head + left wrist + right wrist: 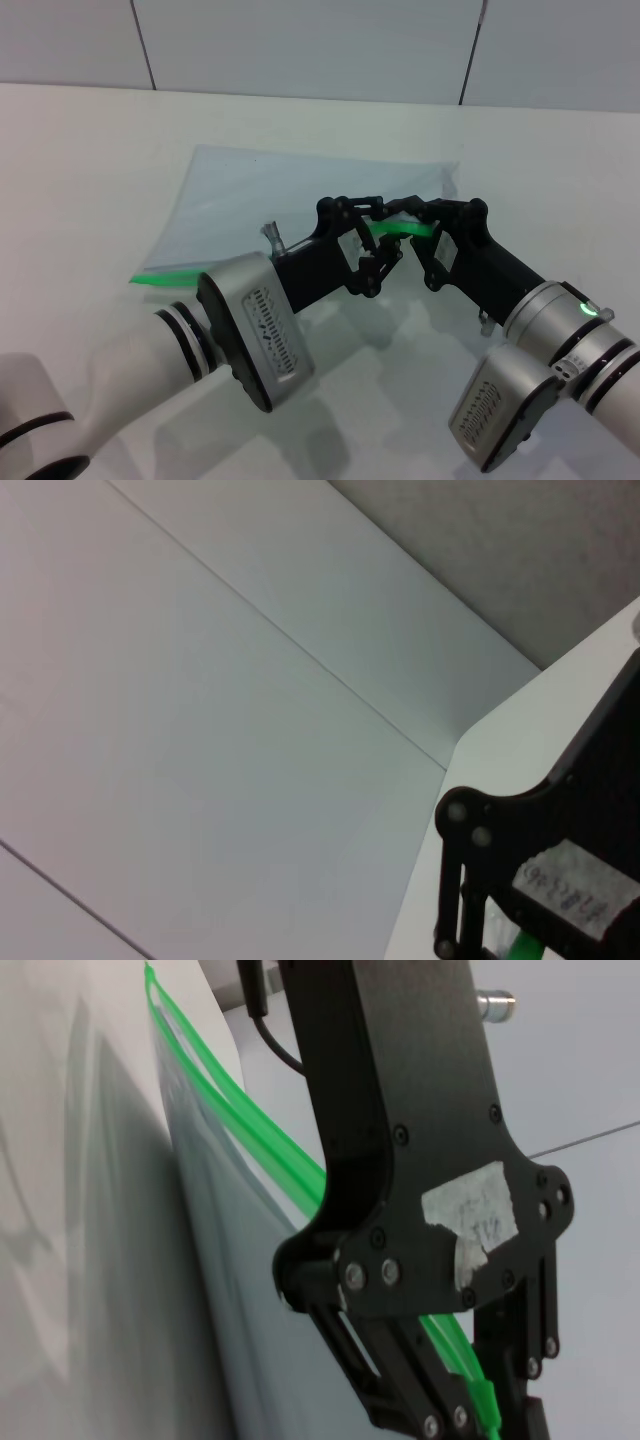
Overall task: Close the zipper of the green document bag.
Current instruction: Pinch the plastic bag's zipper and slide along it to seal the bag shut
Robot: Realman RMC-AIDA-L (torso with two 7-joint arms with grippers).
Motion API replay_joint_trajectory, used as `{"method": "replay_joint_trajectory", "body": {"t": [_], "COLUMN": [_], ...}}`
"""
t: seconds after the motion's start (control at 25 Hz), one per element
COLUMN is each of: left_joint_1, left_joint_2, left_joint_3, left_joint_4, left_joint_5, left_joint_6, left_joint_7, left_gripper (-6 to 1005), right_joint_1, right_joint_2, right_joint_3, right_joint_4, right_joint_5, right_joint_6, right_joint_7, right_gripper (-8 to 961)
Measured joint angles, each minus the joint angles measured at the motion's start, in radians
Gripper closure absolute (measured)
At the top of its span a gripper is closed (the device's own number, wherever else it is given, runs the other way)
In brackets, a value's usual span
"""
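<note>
A large flat pouch of translucent pale blue-grey plastic, the green document bag (300,190), lies on the white table (90,160) in front of the robot, its far edge toward the grey panelled wall (300,40). Along the bag's near long edge runs the zipper (165,277), a thin bright green plastic strip; it shows flat on the table at the robot's left end, then vanishes behind the left arm and reappears lifted in a small arch between the two grippers. The left gripper (385,235), black and skeletal on a silver wrist, reaches in from the left and meets that raised green strip; its fingers look drawn in narrow around the strip, though I cannot tell for sure that they pinch it. The right gripper (428,238) comes in from the right, its tips just beside the left one's and touching the same arch, seemingly closed on it. In the right wrist view the zipper (250,1125) shows as two green tracks parted near the far end, running down behind the black right gripper.
</note>
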Motion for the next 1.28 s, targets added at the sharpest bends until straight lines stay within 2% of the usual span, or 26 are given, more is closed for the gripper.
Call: {"method": "replay_joint_trajectory", "body": {"t": [0.52,0.84,1.28], "left_joint_1": [0.001,0.004,0.005], "left_joint_2": [-0.001,-0.001,-0.001], "left_joint_3": [0.000,0.000,0.000], "left_joint_4": [-0.008,-0.008,-0.008], "left_joint_5": [0.000,0.001,0.000], "left_joint_6": [0.003,0.002,0.000], "left_joint_7": [0.037,0.062,0.062], "left_gripper": [769,875,916], "right_joint_1": [0.001,0.002,0.002], "right_joint_2": [0.000,0.000,-0.001], "right_joint_3": [0.001,0.003,0.004], "right_joint_4": [0.002,0.003,0.005], "right_joint_5": [0.006,0.006,0.007], "right_joint_6": [0.002,0.004,0.000], "right_joint_7": [0.000,0.000,0.004], "right_gripper": [905,905,905]}}
